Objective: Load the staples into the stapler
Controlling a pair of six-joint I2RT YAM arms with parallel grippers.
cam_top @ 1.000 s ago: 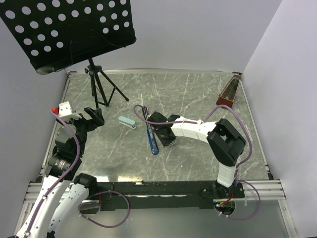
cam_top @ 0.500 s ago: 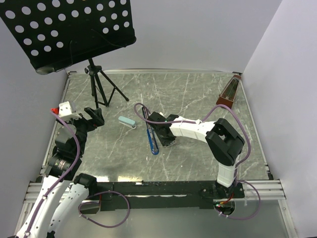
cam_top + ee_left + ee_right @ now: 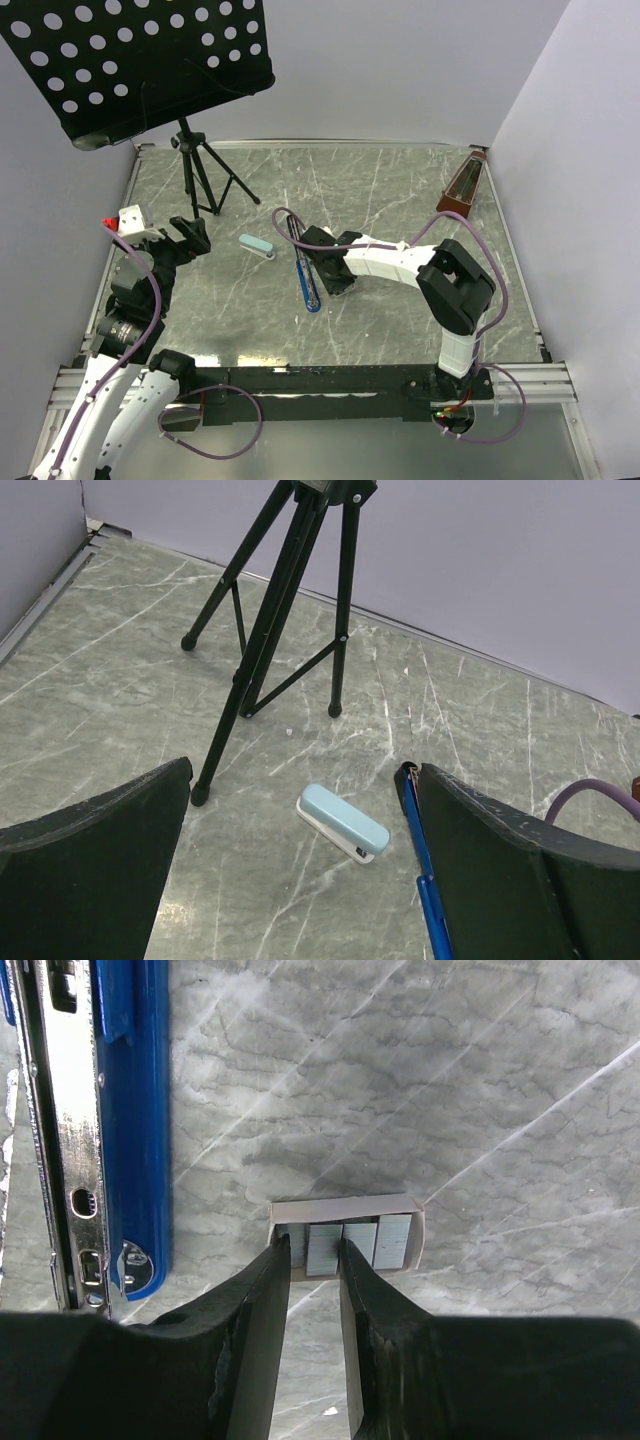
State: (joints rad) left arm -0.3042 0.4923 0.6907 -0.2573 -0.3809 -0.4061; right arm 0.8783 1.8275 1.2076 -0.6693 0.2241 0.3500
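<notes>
left arm (image 3: 128,300): kept folded at left edge, wrist raised; left gripper (image 3: 190,236) pointed inward, jaws spread wide | right arm (image 3: 400,262): reached leftward, forearm held low; right gripper (image 3: 313,1260) aimed straight down near surface, jaws narrowly apart, grip not discernible

Slim dark blue stapler (image 3: 307,280), swung open flat; silvery-grey staple strips (image 3: 375,1243) boxed just beside it.
The stapler lies mid-table with its bright metal channel facing up. The strips sit side by side in a small whitish cardboard box (image 3: 345,1205), which does not touch the stapler.
</notes>
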